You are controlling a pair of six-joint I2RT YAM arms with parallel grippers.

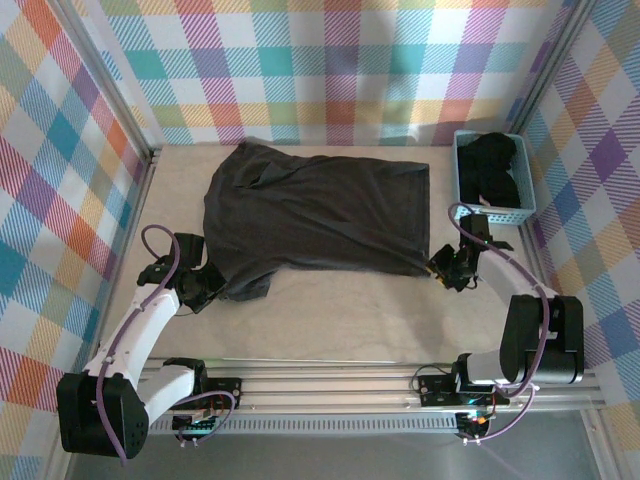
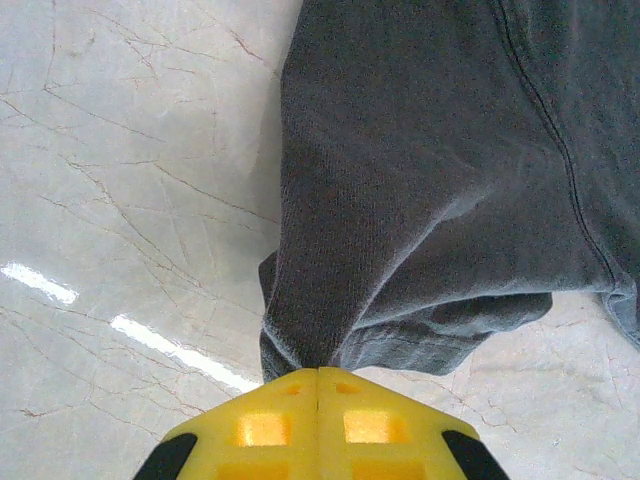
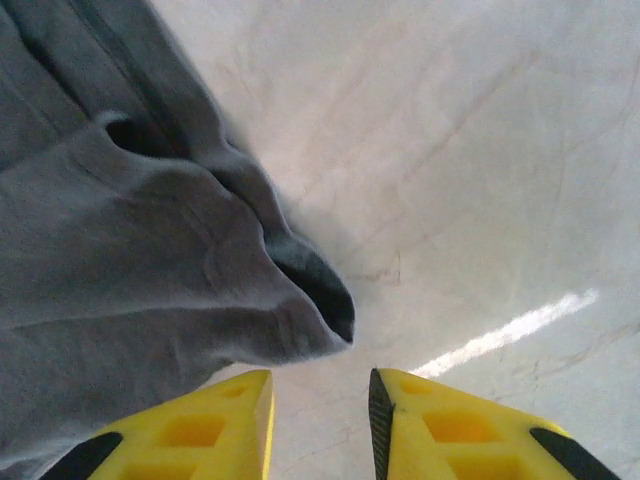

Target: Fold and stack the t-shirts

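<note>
A dark charcoal t-shirt (image 1: 315, 215) lies spread across the middle of the table, its near left corner bunched. My left gripper (image 1: 212, 283) is shut on that bunched corner; in the left wrist view the yellow fingers (image 2: 318, 372) meet with the t-shirt (image 2: 420, 180) cloth pinched at their tips. My right gripper (image 1: 447, 270) sits at the shirt's near right corner, open. In the right wrist view its gripper (image 3: 320, 385) shows a clear gap, and the t-shirt (image 3: 120, 250) corner ends just ahead of the tips, untouched. More dark t-shirts (image 1: 495, 165) are piled in the basket.
A light-blue lattice basket (image 1: 467, 190) stands at the far right against the checked wall. Bare pale tabletop (image 1: 340, 310) runs along the near side between the two arms. Checked walls close in the left, back and right.
</note>
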